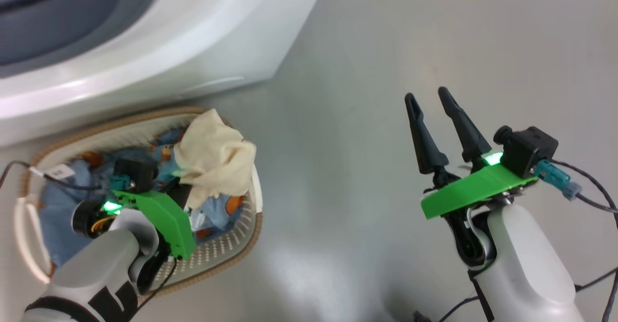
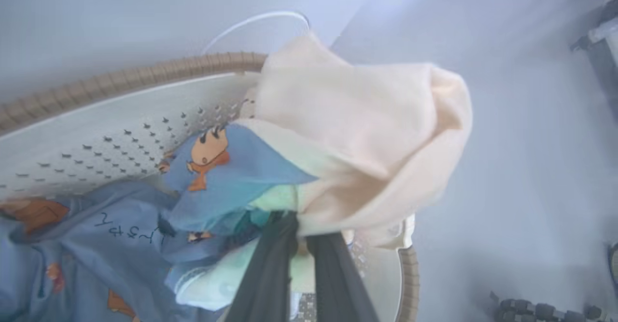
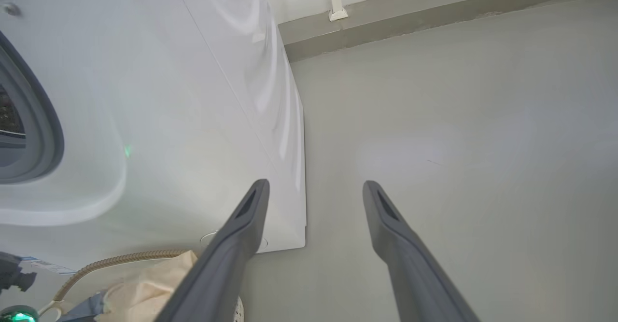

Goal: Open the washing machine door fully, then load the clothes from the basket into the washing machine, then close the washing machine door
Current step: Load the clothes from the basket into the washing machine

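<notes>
My left gripper (image 2: 295,219) reaches into the basket (image 1: 96,131), jaws shut on the cream-yellow cloth (image 1: 212,155), which bunches up above the rim. A fold of the light blue printed cloth (image 2: 231,172) is caught at the fingertips too; the rest of it (image 1: 55,216) lies in the basket. The cream cloth hides the fingertips in the head view. My right gripper (image 1: 427,101) hovers open over bare floor to the right, holding nothing. The white washing machine (image 1: 193,47) stands just behind the basket, its grey gasket (image 1: 48,18) at the upper left. The washing machine door is out of view.
Grey floor (image 1: 362,119) spreads to the right of the basket and the machine. Cables (image 1: 594,201) trail from my right wrist. In the right wrist view a wall base (image 3: 434,18) runs behind the machine's side (image 3: 285,119).
</notes>
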`<state>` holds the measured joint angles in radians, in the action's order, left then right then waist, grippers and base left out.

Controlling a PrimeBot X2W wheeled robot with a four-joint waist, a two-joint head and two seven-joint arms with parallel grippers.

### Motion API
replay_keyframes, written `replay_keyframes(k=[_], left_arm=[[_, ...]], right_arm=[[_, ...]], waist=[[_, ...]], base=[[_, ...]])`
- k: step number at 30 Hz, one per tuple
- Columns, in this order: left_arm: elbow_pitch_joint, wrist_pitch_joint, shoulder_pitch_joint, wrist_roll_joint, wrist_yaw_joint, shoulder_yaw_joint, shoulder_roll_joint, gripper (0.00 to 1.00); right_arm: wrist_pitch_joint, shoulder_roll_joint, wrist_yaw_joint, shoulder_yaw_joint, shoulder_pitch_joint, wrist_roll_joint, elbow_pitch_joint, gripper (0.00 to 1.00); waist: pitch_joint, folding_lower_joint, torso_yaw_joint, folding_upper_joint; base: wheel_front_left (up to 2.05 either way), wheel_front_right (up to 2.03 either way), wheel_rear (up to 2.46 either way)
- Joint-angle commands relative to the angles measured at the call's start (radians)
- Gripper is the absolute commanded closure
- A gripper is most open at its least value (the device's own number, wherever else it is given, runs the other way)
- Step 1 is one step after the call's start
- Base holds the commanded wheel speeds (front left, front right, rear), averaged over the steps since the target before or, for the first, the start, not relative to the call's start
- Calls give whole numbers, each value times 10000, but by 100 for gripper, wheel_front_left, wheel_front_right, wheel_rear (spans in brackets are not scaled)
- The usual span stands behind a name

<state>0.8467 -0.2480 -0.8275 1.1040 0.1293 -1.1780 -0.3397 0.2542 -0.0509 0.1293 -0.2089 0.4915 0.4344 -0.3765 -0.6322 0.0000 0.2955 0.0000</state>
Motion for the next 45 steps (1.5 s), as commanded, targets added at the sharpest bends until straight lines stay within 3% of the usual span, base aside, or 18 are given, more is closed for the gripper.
replay_keyframes(k=[1,15,29,34,45], left_arm=[[-260,-132,221,-85,13,449,-298,100],[-2779,-136,2719,-1852,13,4212,30,100],[-4868,-137,4843,-2999,0,7047,737,100],[-5875,-137,5378,-3545,-147,7812,981,100],[-6655,-137,5896,-3979,-235,8667,1323,100]], right_arm=[[76,7,14,-107,-528,-95,110,0],[76,-466,14,-32,-1438,-268,-385,0],[76,-855,14,-207,-2169,-50,-448,0],[76,-972,14,-235,-2367,27,-434,0],[76,-1126,14,-370,-2524,142,-423,0]], waist=[[837,0,-604,0],[3033,0,-1606,0],[4636,0,-2128,0],[4915,0,-2244,0],[5137,0,-2306,0]], base=[[0,0,0],[0,0,0],[0,0,0],[0,0,0],[0,0,0]])
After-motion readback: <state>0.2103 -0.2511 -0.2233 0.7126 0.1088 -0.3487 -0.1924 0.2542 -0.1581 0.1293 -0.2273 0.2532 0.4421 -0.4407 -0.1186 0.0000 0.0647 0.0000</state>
